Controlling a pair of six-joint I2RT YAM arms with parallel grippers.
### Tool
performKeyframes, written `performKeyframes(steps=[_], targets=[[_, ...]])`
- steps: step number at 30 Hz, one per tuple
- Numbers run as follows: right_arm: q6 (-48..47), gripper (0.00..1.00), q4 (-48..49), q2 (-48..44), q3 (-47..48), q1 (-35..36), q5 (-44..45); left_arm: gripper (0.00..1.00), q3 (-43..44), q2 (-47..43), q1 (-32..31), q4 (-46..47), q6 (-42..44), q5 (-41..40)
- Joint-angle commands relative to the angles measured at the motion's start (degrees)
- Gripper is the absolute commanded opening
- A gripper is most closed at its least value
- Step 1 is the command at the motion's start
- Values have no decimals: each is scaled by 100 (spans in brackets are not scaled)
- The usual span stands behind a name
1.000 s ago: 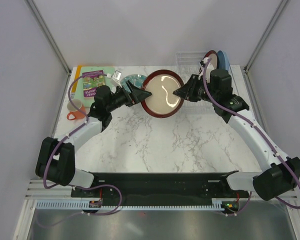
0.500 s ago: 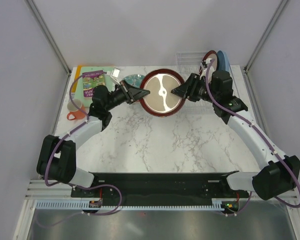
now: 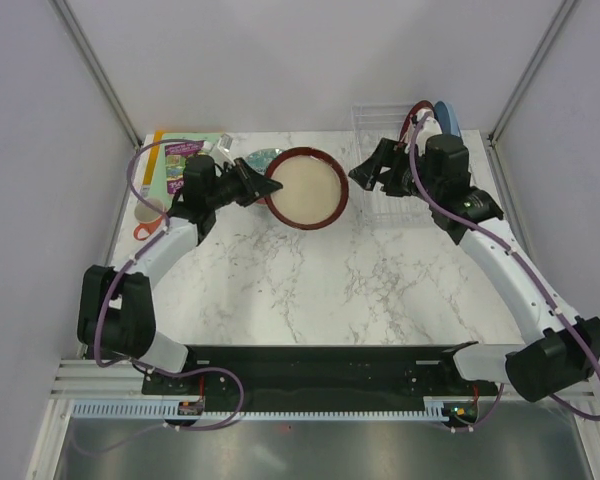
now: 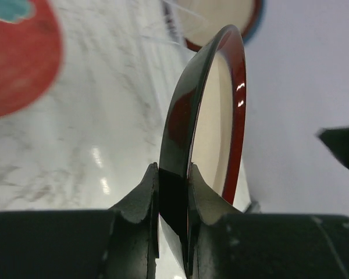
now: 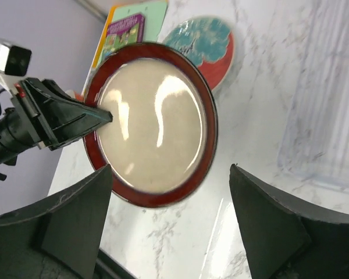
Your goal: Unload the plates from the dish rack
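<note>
My left gripper (image 3: 266,189) is shut on the left rim of a dark red-rimmed plate with a cream centre (image 3: 306,188), held above the table left of the dish rack (image 3: 389,190). The left wrist view has the rim (image 4: 193,104) edge-on between the fingers (image 4: 141,195). The right gripper (image 3: 363,172) is open, clear of this plate's right edge (image 5: 154,122), jaws spread wide (image 5: 168,215). A red-rimmed plate (image 3: 418,113) and a light blue plate (image 3: 446,119) stand upright at the rack's far end. A red plate with a teal centre (image 3: 256,160) lies flat on the table, partly hidden.
A green and purple book (image 3: 183,164) lies at the back left corner. A white mug with an orange handle (image 3: 150,217) stands beside it near the left edge. The rack's clear wall (image 5: 331,116) is close on the right gripper's right.
The right gripper has opened and let go of the red-rimmed plate. The left gripper closed on its rim and carried it slightly left, away from the rack.
</note>
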Motion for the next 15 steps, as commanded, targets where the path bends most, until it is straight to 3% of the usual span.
performKeyframes(steps=[1, 15], targets=[[-674, 89, -237, -379, 505, -78, 887, 2, 779, 261, 648, -853, 696, -680], [-1061, 89, -396, -222, 417, -289, 1081, 2, 2880, 2545, 1353, -1100, 785, -329]])
